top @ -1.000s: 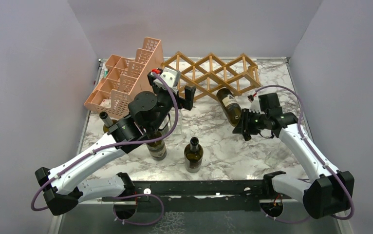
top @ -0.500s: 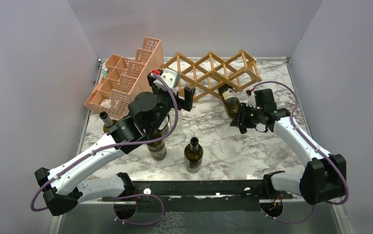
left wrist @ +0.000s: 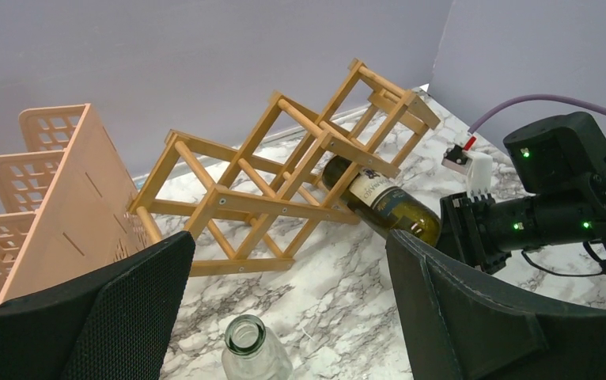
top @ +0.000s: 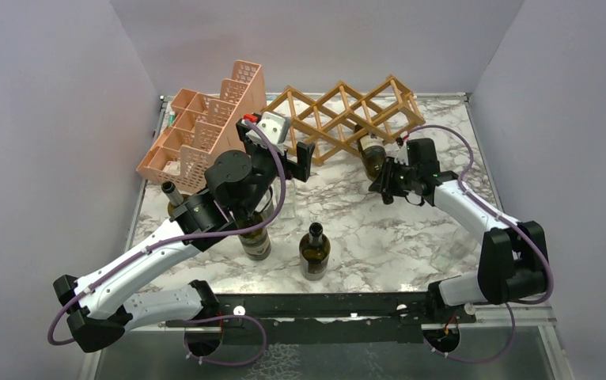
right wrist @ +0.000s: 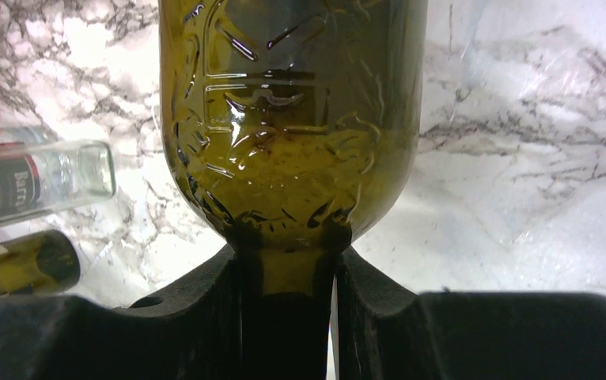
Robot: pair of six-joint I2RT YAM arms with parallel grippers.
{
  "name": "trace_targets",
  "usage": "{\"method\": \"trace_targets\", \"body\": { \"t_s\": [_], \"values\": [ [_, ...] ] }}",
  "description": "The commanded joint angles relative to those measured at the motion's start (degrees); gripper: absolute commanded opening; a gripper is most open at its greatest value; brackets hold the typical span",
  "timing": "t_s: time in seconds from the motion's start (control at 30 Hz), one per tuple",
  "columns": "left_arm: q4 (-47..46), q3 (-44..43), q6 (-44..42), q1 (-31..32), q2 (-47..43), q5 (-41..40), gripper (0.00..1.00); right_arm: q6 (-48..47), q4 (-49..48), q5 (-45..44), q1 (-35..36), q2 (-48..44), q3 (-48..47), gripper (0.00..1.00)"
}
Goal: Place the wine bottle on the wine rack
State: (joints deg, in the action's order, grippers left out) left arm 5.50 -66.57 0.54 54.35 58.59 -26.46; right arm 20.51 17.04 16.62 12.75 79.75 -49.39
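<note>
Far left, the pink perforated plastic stepped organizer sits at the back of the white marble-patterned table; it is not the target. Just right of it the left gripper hovers with its black padded jaws spread wide, holding nothing. The open mouth of a clear glass bottle shows below them. 1 dark green glass bottle stands upright at centre front, well apart from the action. Now the golden-brown wooden lattice wine rack, thin slats and round dowels forming diamond openings. The olive-green glass wine bottle with its pale paper label lies tilted, base end poking into a lower diamond, shoulder outside. The right gripper is clamped tight on its neck, and glossy embossed glass fills that wrist view. This looks like the insertion step, partway in. Next it wants a straight push along the bottle's axis until the slats cradle it, then a release. Smooth glass on light wood, so the rack may slide.
</note>
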Motion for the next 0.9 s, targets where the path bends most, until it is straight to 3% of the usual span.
{"method": "trace_targets", "body": {
  "t_s": [0.0, 0.17, 0.53, 0.87],
  "values": [
    [0.0, -1.3, -0.5, 0.1, -0.6, -1.3, 0.97, -1.3, -20.7, -0.5, 0.1, 0.3, -3.3, 0.01],
    [0.1, -1.8, -0.5, 0.1, -0.4, -1.0, 0.97, -1.6, -25.1, 1.3, 0.1, 3.8, -3.5, 0.01],
    [0.2, -2.5, 0.1, 0.1, -0.1, -0.1, 0.97, -7.8, -24.8, 4.4, 0.1, 9.6, -5.0, 0.01],
    [0.4, -2.6, 0.0, 0.1, -0.2, 0.2, 0.97, -9.8, -23.7, 1.4, 0.0, 14.7, -9.9, 0.01]
  ]
}}
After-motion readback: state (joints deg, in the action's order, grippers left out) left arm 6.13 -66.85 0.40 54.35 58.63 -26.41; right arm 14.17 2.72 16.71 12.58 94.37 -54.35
